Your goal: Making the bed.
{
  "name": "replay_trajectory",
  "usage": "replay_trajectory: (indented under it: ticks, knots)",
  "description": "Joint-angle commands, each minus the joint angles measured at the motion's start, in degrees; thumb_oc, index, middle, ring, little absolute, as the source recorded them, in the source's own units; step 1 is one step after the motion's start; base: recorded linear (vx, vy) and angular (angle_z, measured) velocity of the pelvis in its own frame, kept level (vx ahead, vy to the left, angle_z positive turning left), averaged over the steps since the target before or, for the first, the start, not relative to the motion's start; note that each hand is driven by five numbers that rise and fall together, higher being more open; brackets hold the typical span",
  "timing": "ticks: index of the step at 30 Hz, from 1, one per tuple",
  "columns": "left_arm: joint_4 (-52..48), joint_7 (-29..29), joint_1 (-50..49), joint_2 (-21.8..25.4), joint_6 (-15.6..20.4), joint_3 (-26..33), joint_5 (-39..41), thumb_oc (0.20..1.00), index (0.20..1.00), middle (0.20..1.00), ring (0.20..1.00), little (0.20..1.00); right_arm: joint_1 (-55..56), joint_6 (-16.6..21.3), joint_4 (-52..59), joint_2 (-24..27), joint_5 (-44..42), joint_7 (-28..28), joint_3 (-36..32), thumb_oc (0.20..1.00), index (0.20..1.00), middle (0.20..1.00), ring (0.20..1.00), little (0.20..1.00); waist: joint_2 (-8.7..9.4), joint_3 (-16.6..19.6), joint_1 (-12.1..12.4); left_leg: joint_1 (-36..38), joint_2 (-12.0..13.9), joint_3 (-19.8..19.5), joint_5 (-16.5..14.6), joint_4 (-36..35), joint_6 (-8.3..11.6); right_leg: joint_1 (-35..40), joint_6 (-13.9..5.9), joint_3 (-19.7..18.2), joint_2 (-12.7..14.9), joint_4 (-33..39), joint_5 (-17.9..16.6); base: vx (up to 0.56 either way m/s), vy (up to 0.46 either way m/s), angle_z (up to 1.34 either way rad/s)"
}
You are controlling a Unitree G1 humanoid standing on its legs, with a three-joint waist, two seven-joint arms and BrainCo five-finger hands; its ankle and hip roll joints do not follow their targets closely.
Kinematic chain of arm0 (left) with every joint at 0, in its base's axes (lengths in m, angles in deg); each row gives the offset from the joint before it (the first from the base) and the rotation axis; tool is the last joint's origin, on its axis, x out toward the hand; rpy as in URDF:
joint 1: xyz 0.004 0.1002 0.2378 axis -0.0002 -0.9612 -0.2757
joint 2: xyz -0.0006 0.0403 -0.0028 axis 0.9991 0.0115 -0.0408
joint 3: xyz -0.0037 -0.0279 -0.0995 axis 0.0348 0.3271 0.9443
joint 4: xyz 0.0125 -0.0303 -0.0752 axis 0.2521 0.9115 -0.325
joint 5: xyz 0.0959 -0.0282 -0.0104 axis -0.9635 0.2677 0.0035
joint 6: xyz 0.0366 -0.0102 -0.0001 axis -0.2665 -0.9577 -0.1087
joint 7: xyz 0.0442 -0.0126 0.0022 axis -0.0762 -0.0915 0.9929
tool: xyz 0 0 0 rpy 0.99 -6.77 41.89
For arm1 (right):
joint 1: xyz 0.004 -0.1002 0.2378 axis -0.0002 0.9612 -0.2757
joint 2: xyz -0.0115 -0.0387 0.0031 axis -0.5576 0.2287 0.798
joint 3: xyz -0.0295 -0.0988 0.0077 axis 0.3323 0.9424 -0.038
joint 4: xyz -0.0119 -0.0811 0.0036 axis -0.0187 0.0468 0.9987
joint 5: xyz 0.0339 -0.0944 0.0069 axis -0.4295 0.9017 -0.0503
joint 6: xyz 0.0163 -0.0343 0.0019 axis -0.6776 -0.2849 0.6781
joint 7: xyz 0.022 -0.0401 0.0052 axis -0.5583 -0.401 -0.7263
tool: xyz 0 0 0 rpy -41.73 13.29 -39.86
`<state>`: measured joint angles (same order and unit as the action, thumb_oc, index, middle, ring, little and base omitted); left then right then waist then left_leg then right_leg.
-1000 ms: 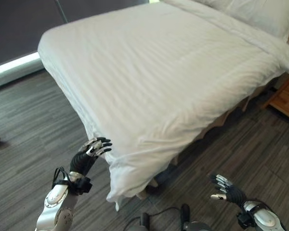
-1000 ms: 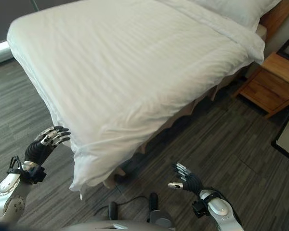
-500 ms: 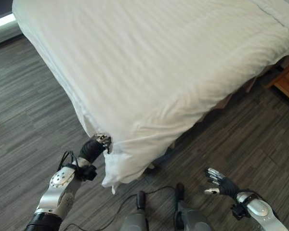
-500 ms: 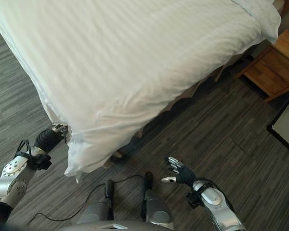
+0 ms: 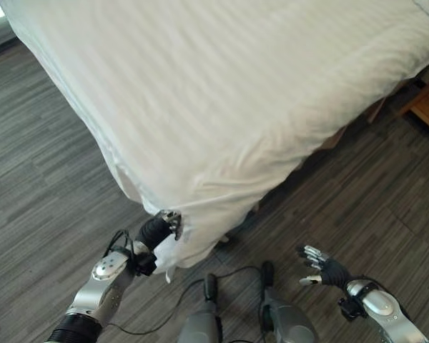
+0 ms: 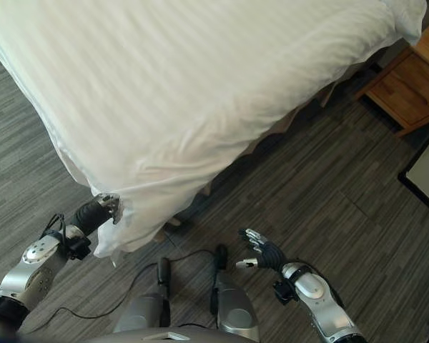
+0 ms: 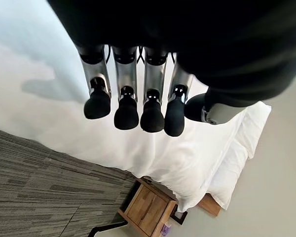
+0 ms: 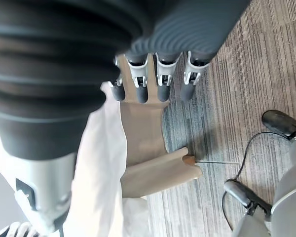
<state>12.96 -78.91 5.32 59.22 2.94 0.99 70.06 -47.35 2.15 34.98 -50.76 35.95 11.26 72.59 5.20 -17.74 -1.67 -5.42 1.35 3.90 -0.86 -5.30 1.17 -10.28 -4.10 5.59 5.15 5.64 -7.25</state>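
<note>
— What's changed over the last second?

— The left hand (image 5: 169,219) has gone from hovering beside the corner of the duvet (image 5: 222,93) to pressing right into the hanging fold of it. The camera has also tipped down, so the pillows have left the head views.

— Is that hand gripping the cloth?

— Hard to say. In the head views its fingers are buried in the white fold, and its wrist view shows the fingers (image 7: 126,106) bent in a row with the thumb close by, but no cloth visibly pinched between them.

— And the other one?

— The right hand (image 6: 261,251) hangs over the floor (image 6: 357,214) with fingers spread loosely, holding nothing, well apart from the bed.

— What's around?

— Dark plank flooring on both sides. A wooden nightstand (image 6: 407,89) stands by the right side of the bed. A beige bed skirt (image 8: 148,143) shows under the duvet's hanging edge.

— How does the duvet lie?

— Its long axis runs from the near corner up towards the upper right, and that near corner droops towards the floor.
</note>
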Motion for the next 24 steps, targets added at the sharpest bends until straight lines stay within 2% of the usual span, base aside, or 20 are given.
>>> replay_trajectory:
  ticks: [1,6,9,15,18,19,20,24]
  knots:
    - [3.98,-0.04,5.34,-1.16,2.32,0.47,0.52,0.200,0.200,0.200,0.200,0.200,-2.51,3.24,1.73,2.71,-2.34,1.24,1.93,1.000,1.000,1.000,1.000,1.000,0.00,0.05,-0.79,-4.42,-0.68,-2.08,5.77,0.30,-0.54,-2.43,-3.66,-0.19,0.75,-6.51,0.03,-0.03,-0.002,-0.03]
    - [9.55,1.83,9.54,-2.07,3.08,1.00,-1.11,0.200,0.200,0.200,0.200,0.200,-3.22,3.16,1.21,3.17,-2.41,1.65,2.08,1.000,1.000,1.000,1.000,1.000,0.87,-1.30,-1.23,-6.64,-0.16,-1.90,6.37,0.30,-0.41,-4.79,-3.64,-0.29,0.16,-6.89,-0.47,-0.03,-0.012,-0.02]
    - [17.57,4.11,13.37,-3.55,3.20,2.54,-3.46,0.200,0.200,0.200,0.200,0.200,-4.17,2.86,0.55,3.21,-2.13,2.46,1.99,1.000,1.000,1.000,1.000,1.000,1.96,-2.05,-1.77,-8.16,0.45,-1.65,6.76,0.30,-0.18,-6.05,-3.70,-0.35,-0.23,-6.54,-1.13,0.00,-0.014,-0.05]
    - [26.72,3.72,13.60,-6.43,1.95,2.34,-8.16,0.200,0.200,0.200,0.200,0.200,-4.08,2.67,-0.12,2.91,-2.07,3.11,1.38,1.000,1.000,1.000,1.000,1.000,2.00,-2.55,-2.11,-7.80,0.54,-1.20,6.41,0.30,-0.08,-6.00,-3.57,-0.45,-0.42,-6.64,-0.68,0.02,0.006,-0.04]
    - [30.65,2.49,11.99,-9.10,1.16,2.26,-10.06,0.200,0.200,0.200,0.200,0.200,-4.06,2.67,-0.58,2.52,-2.14,3.17,1.43,1.000,1.000,1.000,1.000,1.000,1.77,-2.88,-2.03,-7.39,0.54,-1.14,6.08,0.30,-0.13,-5.89,-3.43,-0.82,-0.43,-7.17,-0.07,0.00,0.000,0.00]
    - [33.62,1.69,10.19,-11.44,0.64,2.40,-11.67,0.200,0.200,0.200,0.200,0.200,-4.05,2.58,-0.56,2.13,-2.15,3.01,1.53,1.000,1.000,1.000,1.000,1.000,1.70,-3.09,-1.90,-7.20,0.58,-1.18,5.94,0.30,-0.15,-5.89,-3.35,-0.85,-0.41,-7.42,0.22,0.01,-0.001,-0.03]
    - [33.63,1.69,10.18,-11.46,0.66,2.41,-11.68,0.200,0.200,0.200,0.200,0.200,-4.05,2.58,-0.57,2.15,-2.15,3.01,1.54,1.000,1.000,1.000,1.000,1.000,1.69,-3.09,-1.91,-7.18,0.59,-1.18,5.93,0.30,-0.15,-5.88,-3.35,-0.85,-0.41,-7.43,0.23,0.02,-0.010,-0.05]
    - [39.60,2.67,5.87,-16.76,0.35,3.56,-16.53,0.200,0.200,0.200,0.200,0.200,-4.46,2.39,-1.43,0.91,-1.68,3.77,1.78,1.000,1.000,1.000,1.000,1.000,1.79,-3.80,-0.96,-7.23,0.61,-1.70,6.05,0.30,-0.27,-5.66,-3.20,-0.29,-0.44,-7.45,0.46,0.02,-0.030,-0.02]
